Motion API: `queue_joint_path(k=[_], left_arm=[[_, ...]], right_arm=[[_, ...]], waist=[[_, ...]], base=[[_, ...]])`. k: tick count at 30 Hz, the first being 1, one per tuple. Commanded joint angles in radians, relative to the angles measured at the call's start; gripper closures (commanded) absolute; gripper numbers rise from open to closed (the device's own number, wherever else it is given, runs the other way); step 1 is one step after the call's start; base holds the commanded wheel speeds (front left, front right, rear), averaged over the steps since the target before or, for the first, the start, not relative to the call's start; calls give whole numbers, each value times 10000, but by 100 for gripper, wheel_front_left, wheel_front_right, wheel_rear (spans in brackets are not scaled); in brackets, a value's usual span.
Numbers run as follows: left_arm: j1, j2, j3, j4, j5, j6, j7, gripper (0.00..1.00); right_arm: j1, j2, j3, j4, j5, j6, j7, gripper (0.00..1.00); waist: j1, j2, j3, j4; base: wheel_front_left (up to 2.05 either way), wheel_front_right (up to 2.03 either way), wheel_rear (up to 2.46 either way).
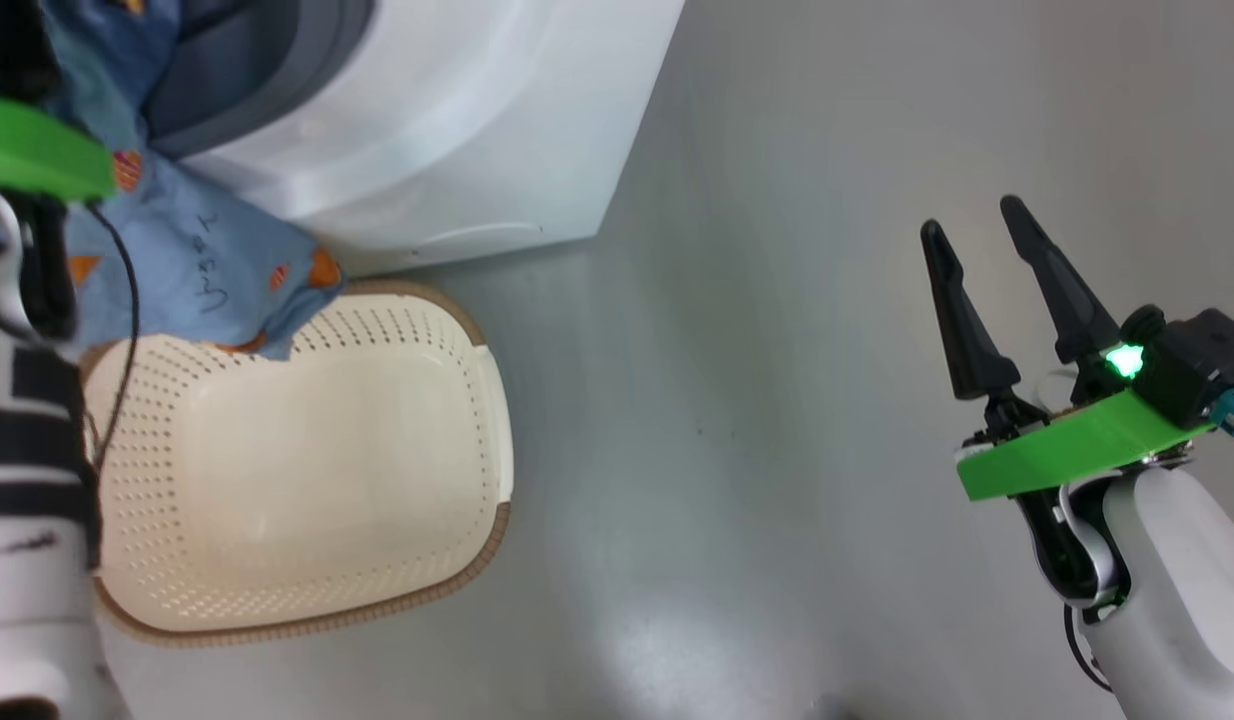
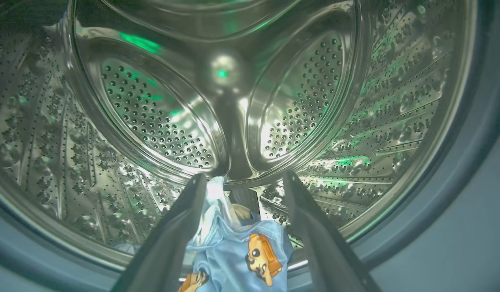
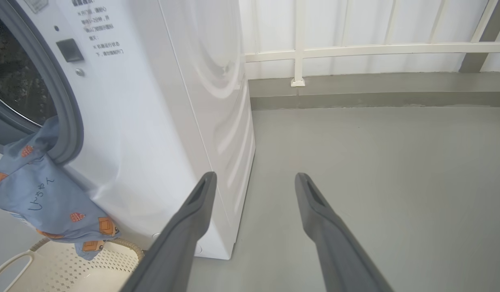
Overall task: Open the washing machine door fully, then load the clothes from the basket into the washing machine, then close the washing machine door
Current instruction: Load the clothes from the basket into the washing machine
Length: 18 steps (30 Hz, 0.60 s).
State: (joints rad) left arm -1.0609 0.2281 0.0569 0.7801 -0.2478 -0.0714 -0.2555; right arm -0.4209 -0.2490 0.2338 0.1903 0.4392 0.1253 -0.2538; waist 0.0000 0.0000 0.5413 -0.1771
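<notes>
My left jaws stand spread and released inside the dimpled steel drum (image 2: 161, 121), with the light blue garment (image 2: 233, 247) slumped between them. Most of that limp, soft cloth trails from the frame's upper left over the grey rubber gasket (image 3: 67, 121) down to the perforated cream basket (image 1: 307, 470). I judge its hanging weight could drag it out again, or a closing door could pinch it. My right jaws hang apart and empty, at the right.

Basket (image 1: 417, 335), washing machine (image 1: 457, 120) on grey floor (image 1: 777, 450)
</notes>
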Motion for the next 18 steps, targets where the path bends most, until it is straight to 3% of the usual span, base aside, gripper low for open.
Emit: queue_joint_path(k=[1,18], left_arm=[[261,380,223,-363,133,-45,-61,0],[3972,-853,1169,-2227,1009,-376,-62,0]], right_arm=[[329,-131,119,-161,66,54,-80,0],[1246,-473,-17,185,75,54,-80,0]], waist=[[0,0,-268,65],[0,0,-2306,742]], base=[[0,0,0],[0,0,0]])
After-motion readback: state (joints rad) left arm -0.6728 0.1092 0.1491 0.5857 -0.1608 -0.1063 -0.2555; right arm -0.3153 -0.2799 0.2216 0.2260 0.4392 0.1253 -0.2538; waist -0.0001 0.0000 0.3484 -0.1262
